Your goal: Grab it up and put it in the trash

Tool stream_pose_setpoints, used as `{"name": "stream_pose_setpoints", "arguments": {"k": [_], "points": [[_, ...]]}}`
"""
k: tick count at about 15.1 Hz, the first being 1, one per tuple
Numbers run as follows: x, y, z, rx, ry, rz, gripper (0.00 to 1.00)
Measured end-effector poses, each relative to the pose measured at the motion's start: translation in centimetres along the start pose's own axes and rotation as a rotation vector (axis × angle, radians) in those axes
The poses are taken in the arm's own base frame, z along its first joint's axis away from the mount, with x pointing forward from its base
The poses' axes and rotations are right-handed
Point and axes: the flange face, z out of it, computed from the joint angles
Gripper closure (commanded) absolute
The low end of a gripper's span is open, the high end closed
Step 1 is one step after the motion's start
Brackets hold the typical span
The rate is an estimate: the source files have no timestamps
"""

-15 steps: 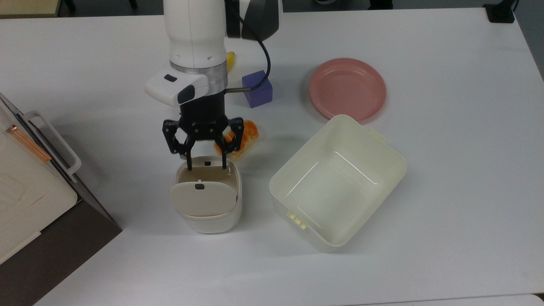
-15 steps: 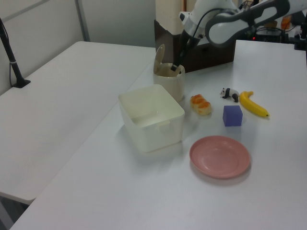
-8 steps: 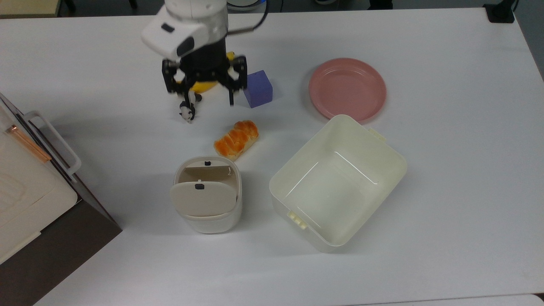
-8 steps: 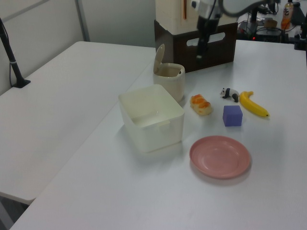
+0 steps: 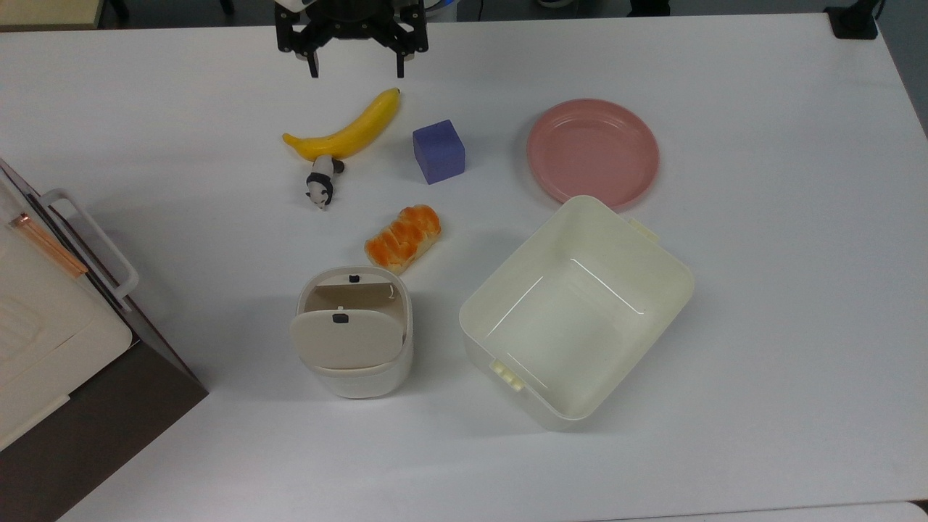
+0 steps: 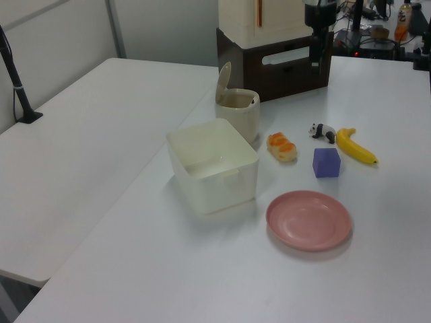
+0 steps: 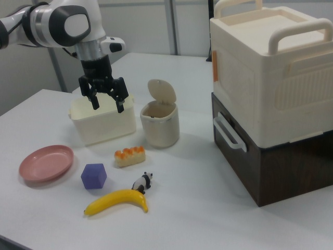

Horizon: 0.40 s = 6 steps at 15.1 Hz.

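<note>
A moment ago my gripper (image 5: 356, 71) was down in the mouth of the trash (image 5: 362, 378). Now it has gone up and away to the far side of the worktop (image 5: 761, 326), past the banana (image 5: 348, 130). Its two fingers are spread wide with nothing between them.

I cannot see the paper wad anywhere on the worktop. I think it fell into the trash, but I cannot see it in there. The flap lid (image 5: 346, 337) is still tipped open. So I think the job is done, or very nearly.

Now I count: one trash, one big cream tub (image 5: 551, 409), one pink plate (image 5: 593, 148), one purple block (image 5: 438, 151), one bread (image 5: 404, 237), one banana and one little panda toy (image 5: 319, 187). There is also one cream box (image 7: 260, 67) on one dark crate (image 7: 276, 172).
</note>
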Motion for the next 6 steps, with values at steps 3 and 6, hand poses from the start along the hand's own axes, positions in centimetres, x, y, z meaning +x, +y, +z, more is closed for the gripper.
{"name": "stream_pose_setpoints", "arguments": {"k": [3, 6], "points": [[-0.07, 0.02, -0.10, -0.002, 0.001, 0.038, 0.00], [-0.06, -0.17, -0.11, -0.013, 0.001, 0.032, 0.00]]}}
